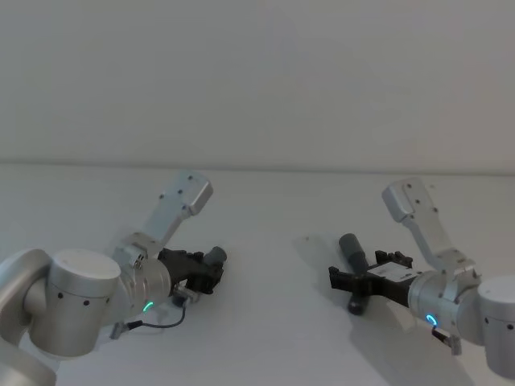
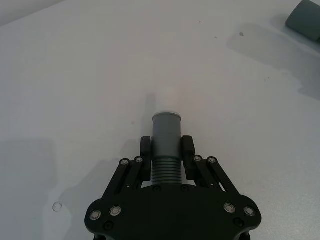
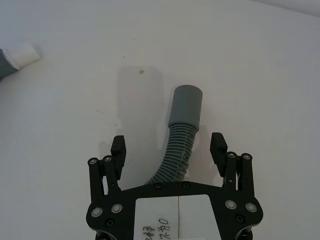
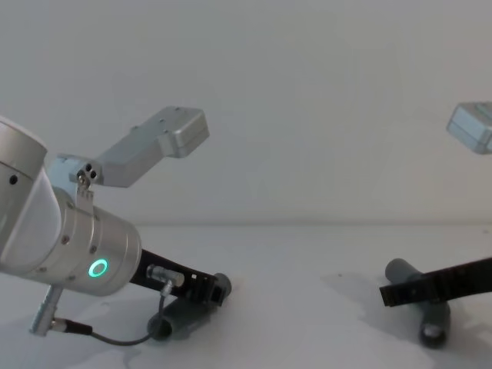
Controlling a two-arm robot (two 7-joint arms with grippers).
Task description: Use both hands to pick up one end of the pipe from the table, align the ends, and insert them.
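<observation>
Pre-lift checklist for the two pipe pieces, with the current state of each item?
1. Left gripper shut on left pipe piece: ok.
2. Right gripper shut on right pipe piece: not ok. Its fingers are open and straddle the ribbed section.
3. Both pieces off the table: not ok. The right piece lies on it.
4. Ends aligned: not ok. The pieces sit apart, one on each side.
5. Socket mouth faces the other piece's tip: cannot tell.

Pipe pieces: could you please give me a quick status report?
Left gripper shut on its pipe piece. Right gripper open, straddling the other piece on the table. Pieces apart, not yet joined.
</observation>
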